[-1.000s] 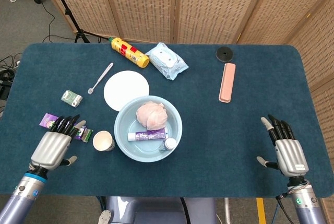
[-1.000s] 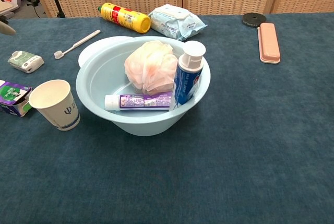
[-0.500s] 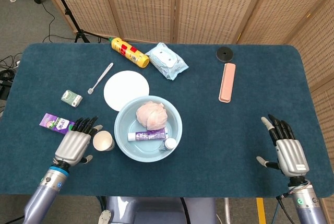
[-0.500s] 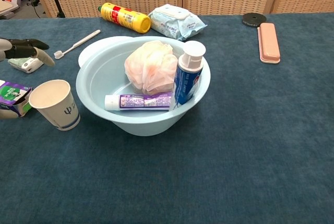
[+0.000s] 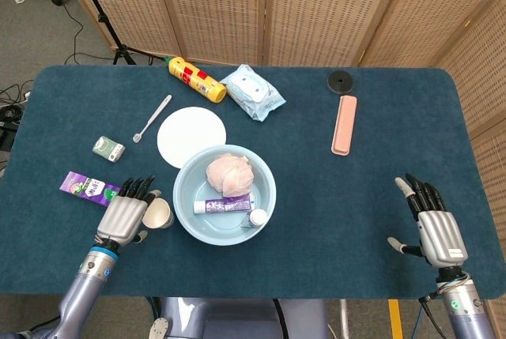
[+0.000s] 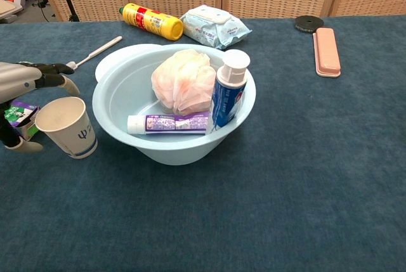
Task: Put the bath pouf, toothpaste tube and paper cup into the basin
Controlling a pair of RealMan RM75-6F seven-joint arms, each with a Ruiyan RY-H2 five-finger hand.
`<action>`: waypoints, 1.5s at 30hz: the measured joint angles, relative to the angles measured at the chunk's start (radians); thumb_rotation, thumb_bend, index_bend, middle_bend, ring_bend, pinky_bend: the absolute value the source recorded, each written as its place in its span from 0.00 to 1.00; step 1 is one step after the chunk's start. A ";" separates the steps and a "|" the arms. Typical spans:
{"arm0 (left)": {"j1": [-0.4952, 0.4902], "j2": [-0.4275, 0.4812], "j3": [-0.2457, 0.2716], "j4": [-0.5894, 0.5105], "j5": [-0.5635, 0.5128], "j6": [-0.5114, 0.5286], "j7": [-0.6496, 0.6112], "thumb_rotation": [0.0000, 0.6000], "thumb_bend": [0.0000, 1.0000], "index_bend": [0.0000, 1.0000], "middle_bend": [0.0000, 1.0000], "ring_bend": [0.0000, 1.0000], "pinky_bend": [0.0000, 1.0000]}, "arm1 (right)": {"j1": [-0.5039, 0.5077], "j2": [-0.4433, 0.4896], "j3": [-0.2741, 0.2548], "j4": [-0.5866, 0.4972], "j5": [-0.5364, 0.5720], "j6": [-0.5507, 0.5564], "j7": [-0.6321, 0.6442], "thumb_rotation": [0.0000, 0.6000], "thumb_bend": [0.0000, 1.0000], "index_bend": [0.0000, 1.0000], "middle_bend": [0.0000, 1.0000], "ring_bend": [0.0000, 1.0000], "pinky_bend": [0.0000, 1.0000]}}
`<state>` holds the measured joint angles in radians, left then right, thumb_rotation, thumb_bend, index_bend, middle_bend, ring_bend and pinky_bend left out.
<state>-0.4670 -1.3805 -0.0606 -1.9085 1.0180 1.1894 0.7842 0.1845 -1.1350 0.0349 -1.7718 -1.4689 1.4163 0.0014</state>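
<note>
A pale blue basin (image 5: 186, 201) (image 6: 114, 104) sits at the table's front middle. In it lie a pink bath pouf (image 5: 228, 173) (image 6: 183, 80), a purple toothpaste tube (image 5: 222, 205) (image 6: 168, 122) and an upright blue-and-white bottle (image 6: 227, 91). A white paper cup (image 5: 160, 212) (image 6: 66, 126) stands upright on the table just left of the basin. My left hand (image 5: 125, 215) (image 6: 22, 80) hovers open right beside the cup's left side, fingers spread above its rim. Far right near the front edge, my right hand (image 5: 433, 224) hovers open above the table, holding nothing.
Left of the cup lie a purple box (image 5: 85, 188) (image 6: 18, 116) and a small green packet (image 5: 108, 148). Behind the basin are a white lid (image 5: 190, 136), a toothbrush (image 5: 152, 118), a yellow bottle (image 5: 197, 79), a wipes pack (image 5: 251, 91), a pink case (image 5: 344, 124) and a black disc (image 5: 339, 81).
My left hand has moved right from over the purple box to right beside the paper cup. The cup and my right hand have not moved.
</note>
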 measured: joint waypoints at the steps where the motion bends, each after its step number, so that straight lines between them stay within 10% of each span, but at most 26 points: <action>1: -0.004 -0.009 0.001 0.008 0.000 0.000 0.001 1.00 0.19 0.24 0.00 0.00 0.08 | 0.000 0.000 0.001 -0.001 0.000 -0.001 0.000 1.00 0.05 0.02 0.00 0.00 0.00; 15: -0.018 -0.084 0.016 0.072 0.074 0.052 -0.014 1.00 0.29 0.45 0.18 0.09 0.20 | -0.010 0.007 0.012 0.001 0.001 -0.007 0.023 1.00 0.05 0.03 0.00 0.00 0.00; 31: -0.036 0.210 -0.081 -0.192 0.066 0.075 -0.095 1.00 0.28 0.46 0.20 0.11 0.20 | -0.010 -0.001 0.018 -0.001 0.007 -0.030 0.015 1.00 0.05 0.03 0.00 0.00 0.00; 45: -0.214 0.000 -0.184 -0.077 -0.030 0.045 -0.031 1.00 0.15 0.35 0.09 0.07 0.20 | -0.005 -0.010 0.034 0.033 0.041 -0.060 0.062 1.00 0.05 0.03 0.00 0.00 0.00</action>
<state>-0.6814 -1.3804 -0.2444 -1.9858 0.9877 1.2340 0.7527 0.1799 -1.1448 0.0689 -1.7383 -1.4278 1.3566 0.0638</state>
